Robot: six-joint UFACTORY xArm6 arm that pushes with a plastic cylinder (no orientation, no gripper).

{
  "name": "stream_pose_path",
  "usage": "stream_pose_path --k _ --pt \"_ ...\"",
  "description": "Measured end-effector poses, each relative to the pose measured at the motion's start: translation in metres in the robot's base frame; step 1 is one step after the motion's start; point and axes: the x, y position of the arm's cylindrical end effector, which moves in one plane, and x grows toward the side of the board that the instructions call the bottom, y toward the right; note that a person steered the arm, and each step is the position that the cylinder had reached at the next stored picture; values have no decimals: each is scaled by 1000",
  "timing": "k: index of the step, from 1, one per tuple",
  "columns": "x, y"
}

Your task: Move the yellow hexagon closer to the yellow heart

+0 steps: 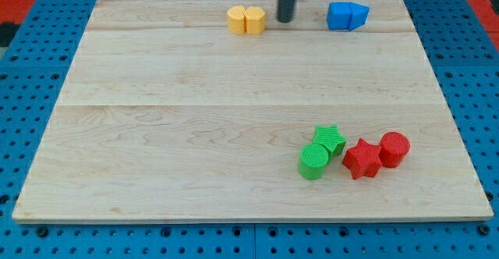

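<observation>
My tip [286, 19] just right of yellow hexagon [237, 19] and yellow heart [255, 19], which touch, at tabletop [195, 134] top. No hand on rod.

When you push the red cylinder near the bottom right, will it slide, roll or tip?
The red cylinder stands upright on a flat end, so it would probably slide, not roll. It looks squat, so tipping seems unlikely. It appears to touch the red star, so a leftward push would likely move that too. My tip is far away.
</observation>
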Motion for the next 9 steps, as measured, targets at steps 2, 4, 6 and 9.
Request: stream_pose_path --k 2,4,6,9 --pt "0 -153" --pt "-38 -87" --pt "22 -50" --pt "2 -119"
